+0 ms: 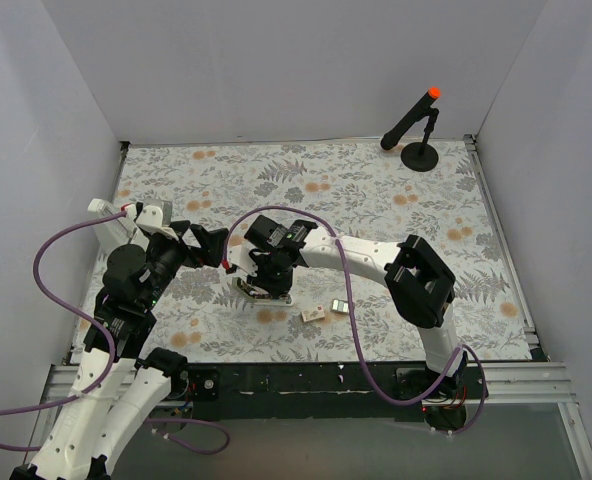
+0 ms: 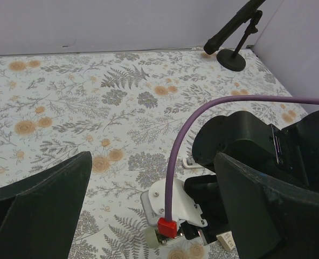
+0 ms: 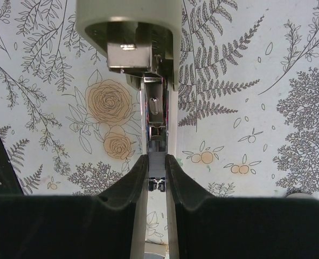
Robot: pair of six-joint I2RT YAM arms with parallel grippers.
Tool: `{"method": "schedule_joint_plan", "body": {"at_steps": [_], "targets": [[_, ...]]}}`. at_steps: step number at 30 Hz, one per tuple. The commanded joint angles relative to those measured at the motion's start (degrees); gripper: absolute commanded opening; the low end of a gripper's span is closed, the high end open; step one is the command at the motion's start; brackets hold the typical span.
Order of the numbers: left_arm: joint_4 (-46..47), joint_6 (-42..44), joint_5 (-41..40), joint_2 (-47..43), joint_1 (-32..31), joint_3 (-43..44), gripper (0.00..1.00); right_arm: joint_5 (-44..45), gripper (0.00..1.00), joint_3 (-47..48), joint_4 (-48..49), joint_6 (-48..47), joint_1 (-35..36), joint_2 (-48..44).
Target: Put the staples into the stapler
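One stapler (image 3: 128,27), rail pinched in right claw (image 3: 157,164); staples (image 1: 340,305) just beside.

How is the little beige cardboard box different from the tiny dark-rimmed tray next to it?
The small beige cardboard box is mostly tan, while the tiny dark-rimmed tray shows silvery-white staples inside. The box lies nearer the pale stapler, and the tray lies farther right. Both are small and lie loose on the flowery tablecloth.

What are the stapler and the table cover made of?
Stapler: pale matte shell, likely plastic; its inner rail glints like bare metal. Table cover: flat, printed with ferns and flowers, probably paper or vinyl, hard to tell.
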Motion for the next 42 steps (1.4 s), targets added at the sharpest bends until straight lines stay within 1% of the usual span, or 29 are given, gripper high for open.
{"method": "schedule_joint_plan", "body": {"at_steps": [1, 20, 42], "targets": [[-0.6, -0.1, 0.6, 0.2, -0.1, -0.2, 0.98, -1.2, 0.18, 1.5, -0.6, 0.8, 0.1, 0.6], [-0.7, -0.2, 0.7, -0.1, -0.1, -0.4, 0.98, -0.5, 0.18, -0.9, 0.5, 1.0, 0.1, 1.1], [-0.9, -0.4, 0.8, -0.4, -0.1, -0.4, 0.98, 0.7, 0.18, -1.1, 0.9, 1.5, 0.0, 0.8]]}}
